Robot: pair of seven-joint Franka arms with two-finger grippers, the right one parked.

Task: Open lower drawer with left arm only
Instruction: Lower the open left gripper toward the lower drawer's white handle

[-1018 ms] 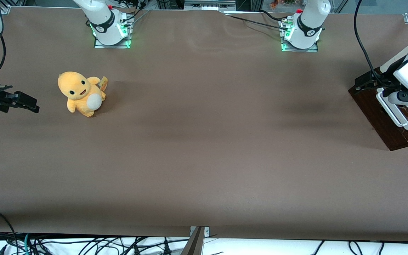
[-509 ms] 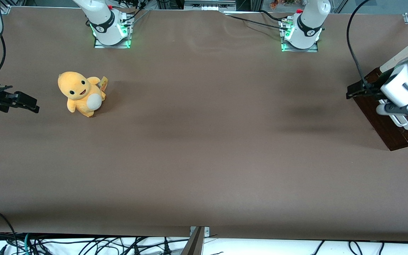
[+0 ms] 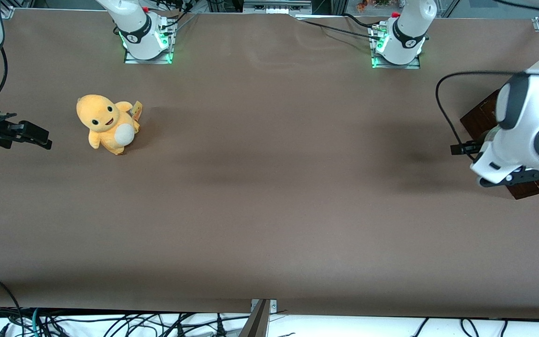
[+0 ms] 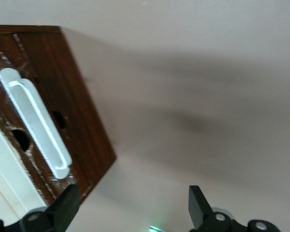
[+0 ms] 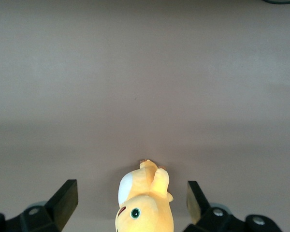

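Drawer opening, approach stage: nothing is pulled yet.
Lower drawer (image 4: 48, 121) sits at the working arm's end of the table; the gripper (image 4: 133, 212) hangs near its white handle (image 4: 36, 123), jaws spread and empty, gripping and pulling both undone.

I work in a robotics lab: my base (image 3: 403, 35) is bolted to a brown-covered table (image 3: 269, 187) with green lights glowing, aluminium framing (image 3: 276, 5) runs along the edge, and loose cables (image 3: 110, 323) tangle below it.
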